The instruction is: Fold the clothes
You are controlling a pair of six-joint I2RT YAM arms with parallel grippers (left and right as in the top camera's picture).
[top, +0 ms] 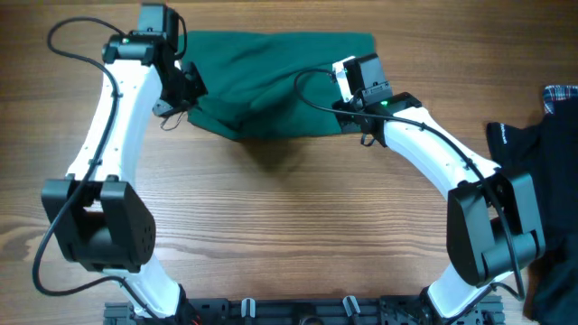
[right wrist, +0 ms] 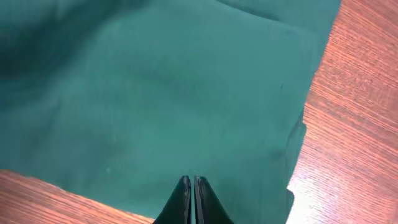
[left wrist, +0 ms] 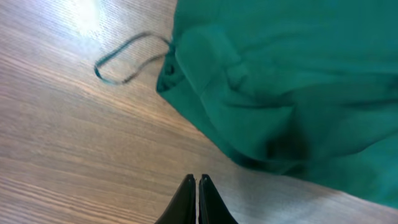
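Two pincers, both closed tip to tip, nothing gripped. Left gripper (left wrist: 196, 182): over bare wood, just off the near-left edge of the dark green garment (top: 271, 81), not touching cloth. Right gripper (right wrist: 189, 182): over the green fabric itself, close to its near edge; contact with the cloth not clear from the wrist view. Garment at the far middle of the table (top: 289, 226), bunched into a rough rectangle, far edge straight, near edge rumpled toward the left. Thin cord loop (left wrist: 124, 59) spilling off the left corner onto wood. Right edge of the cloth fairly straight, bare wood beyond it. Wide open tabletop across the near half, between the two arms. Black garment (top: 533, 153) and plaid cloth (top: 562, 95) piled at the right edge, well apart from the green one.
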